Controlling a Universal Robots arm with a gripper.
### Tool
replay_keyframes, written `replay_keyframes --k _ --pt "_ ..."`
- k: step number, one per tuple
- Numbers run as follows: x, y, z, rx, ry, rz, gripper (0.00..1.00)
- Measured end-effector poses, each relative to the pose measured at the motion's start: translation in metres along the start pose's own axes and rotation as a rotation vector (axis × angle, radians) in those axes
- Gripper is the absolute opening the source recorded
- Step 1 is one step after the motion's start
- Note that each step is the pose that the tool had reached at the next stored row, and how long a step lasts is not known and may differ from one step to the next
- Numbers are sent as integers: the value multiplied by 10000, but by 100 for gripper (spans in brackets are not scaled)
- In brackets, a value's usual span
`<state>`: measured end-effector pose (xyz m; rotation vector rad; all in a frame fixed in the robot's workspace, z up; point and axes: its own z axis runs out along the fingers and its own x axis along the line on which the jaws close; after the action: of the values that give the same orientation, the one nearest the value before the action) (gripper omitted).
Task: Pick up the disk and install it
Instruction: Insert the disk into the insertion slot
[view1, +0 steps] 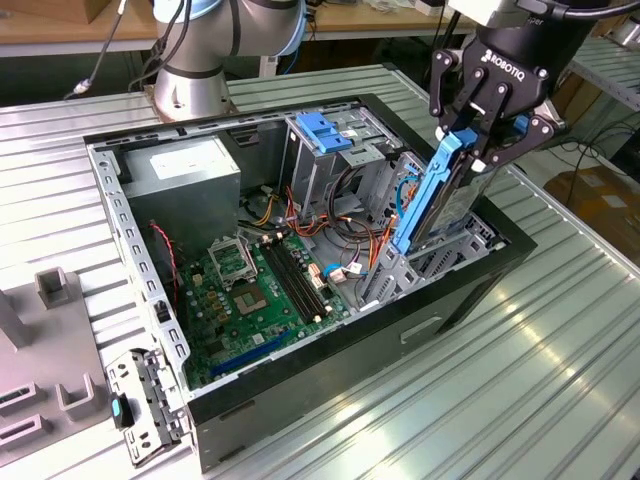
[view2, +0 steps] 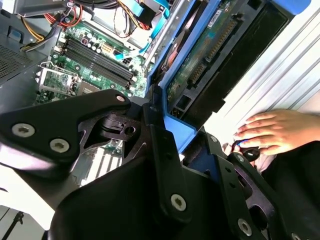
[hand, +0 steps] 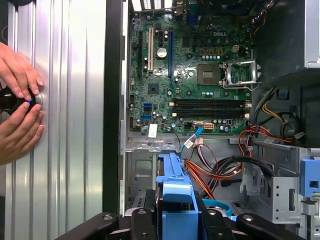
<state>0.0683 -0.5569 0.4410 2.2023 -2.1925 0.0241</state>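
Note:
The disk (view1: 428, 205) is a flat drive in a blue plastic carrier frame. It stands on edge, tilted, with its lower end down in the bay at the exterior view's right end of the open computer case (view1: 300, 400). My gripper (view1: 472, 148) is shut on its upper end. In the second wrist view the black fingers (view2: 159, 145) clamp the disk's blue frame (view2: 178, 133), with the green circuit side (view2: 200, 65) beyond. In the first wrist view the gripper (hand: 175, 226) holds the blue frame (hand: 175, 192) above the metal bay.
The case holds a green motherboard (view1: 250, 290), a grey power supply (view1: 190, 170), a metal drive cage with a blue latch (view1: 325, 130) and bundled cables (hand: 220, 170). A person's hands (hand: 17, 107) rest on the ribbed table beside the case. Grey fixtures (view1: 60, 390) sit at the exterior view's left.

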Motion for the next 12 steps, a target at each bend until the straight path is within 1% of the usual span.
replay_keyframes --k 3,8,12 --pt "18 0 5 0 -3 1 37" --pt "27 0 23 0 -2 1 37" --pt "33 0 60 0 -4 1 37"
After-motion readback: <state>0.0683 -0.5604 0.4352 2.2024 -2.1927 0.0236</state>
